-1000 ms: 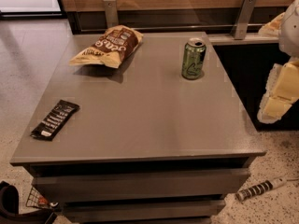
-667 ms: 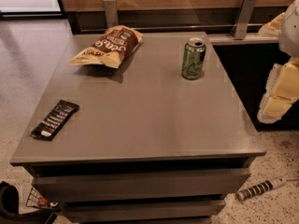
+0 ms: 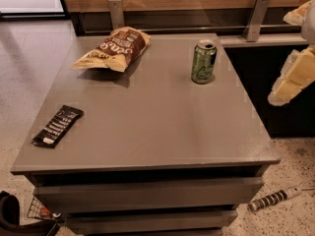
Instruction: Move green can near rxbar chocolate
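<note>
The green can (image 3: 203,62) stands upright at the back right of the grey table (image 3: 157,112). The rxbar chocolate (image 3: 58,126), a flat black wrapper with white lettering, lies near the table's front left edge, far from the can. My gripper (image 3: 291,78) shows as pale cream parts at the right edge of the camera view. It hangs beyond the table's right side, to the right of the can and apart from it. It holds nothing that I can see.
A crinkled brown-and-tan chip bag (image 3: 114,48) lies at the table's back left. A wood-panelled wall with metal brackets (image 3: 257,16) runs behind. A striped stick-like object (image 3: 274,198) lies on the speckled floor at front right.
</note>
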Motion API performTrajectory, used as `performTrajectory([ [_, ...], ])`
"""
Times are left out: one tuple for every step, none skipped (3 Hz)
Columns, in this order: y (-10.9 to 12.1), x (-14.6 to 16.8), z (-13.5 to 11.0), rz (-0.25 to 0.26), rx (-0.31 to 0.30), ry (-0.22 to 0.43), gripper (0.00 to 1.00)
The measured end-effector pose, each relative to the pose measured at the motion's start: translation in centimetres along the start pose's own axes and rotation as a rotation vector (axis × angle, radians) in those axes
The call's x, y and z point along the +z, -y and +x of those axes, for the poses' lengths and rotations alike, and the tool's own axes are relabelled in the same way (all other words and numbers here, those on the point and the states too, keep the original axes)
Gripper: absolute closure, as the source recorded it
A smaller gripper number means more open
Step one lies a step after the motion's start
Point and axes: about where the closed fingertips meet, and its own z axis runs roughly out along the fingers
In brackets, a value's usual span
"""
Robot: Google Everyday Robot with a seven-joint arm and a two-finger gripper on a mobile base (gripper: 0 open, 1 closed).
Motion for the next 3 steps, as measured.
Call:
performTrajectory([
  [3.0, 2.0, 0.4, 0.070, 0.073, 0.126, 0.00],
  [6.1, 3.4, -0.5, 0.143, 0.160, 0.334, 0.00],
  [8.8, 5.0, -1.7, 0.195, 0.237, 0.487, 0.00],
])
